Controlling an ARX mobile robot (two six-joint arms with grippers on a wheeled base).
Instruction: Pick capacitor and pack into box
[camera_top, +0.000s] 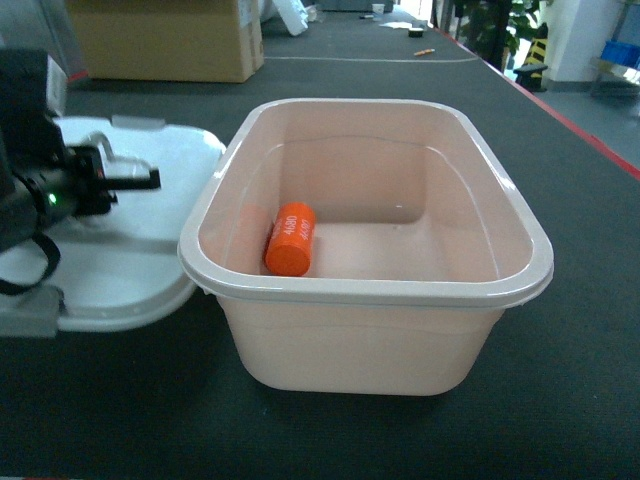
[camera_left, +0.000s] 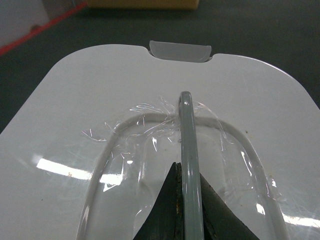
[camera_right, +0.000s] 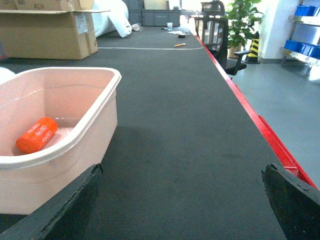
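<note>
One capacitor (camera_top: 291, 239) in box (camera_top: 520, 290); left hand (camera_left: 186, 200) clamped on lid handle (camera_left: 187, 145); right hand (camera_right: 180, 200) apart

Warehouse-like workshop: long dark bench (camera_right: 190, 125), cardboard carton (camera_right: 47, 32), blue bins (camera_right: 305, 42), hazard-striped post (camera_right: 254, 50).

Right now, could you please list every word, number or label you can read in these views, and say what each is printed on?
"4600" on the side of the orange capacitor lying in the box.
A second, smaller line of white print beside it is too blurred to read.
Dark print on the cardboard carton is too small to read.
No text shows on the lid.
</note>
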